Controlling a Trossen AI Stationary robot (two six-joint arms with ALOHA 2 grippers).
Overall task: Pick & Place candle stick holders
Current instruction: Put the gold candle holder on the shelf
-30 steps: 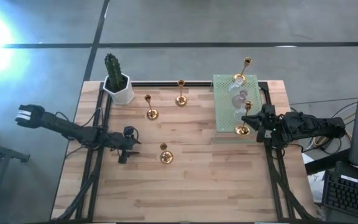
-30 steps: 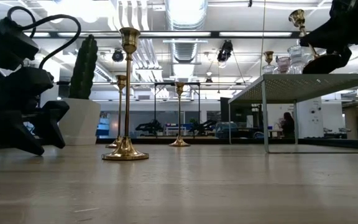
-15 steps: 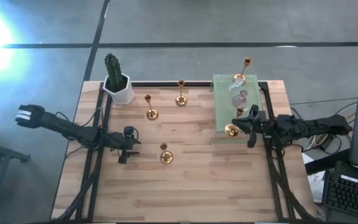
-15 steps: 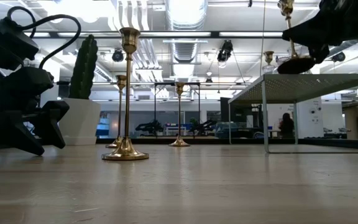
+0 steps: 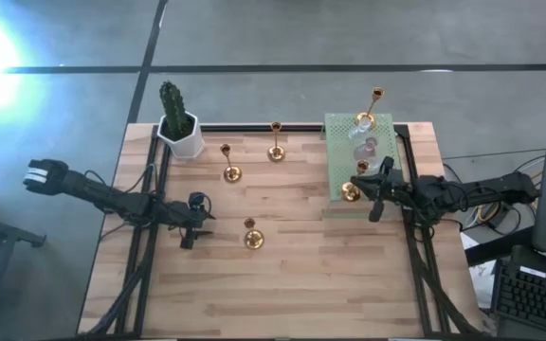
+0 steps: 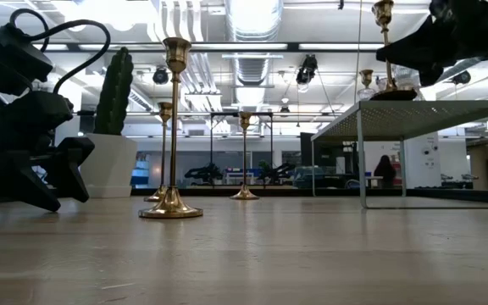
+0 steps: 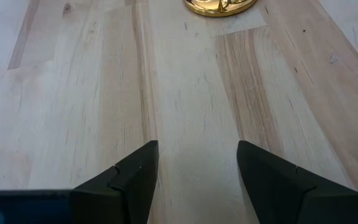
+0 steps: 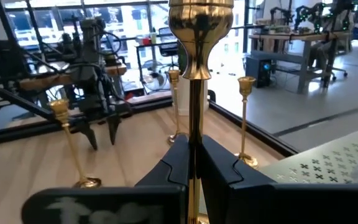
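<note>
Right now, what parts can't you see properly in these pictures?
- Right wrist view: the held gold candle holder has its base cut off by the picture's bottom edge, behind the right gripper.
- Left wrist view: only the base rim of a gold holder shows; the top edge cuts off the rest.
- High view: the glass holders on the green stand are too small to count.
</note>
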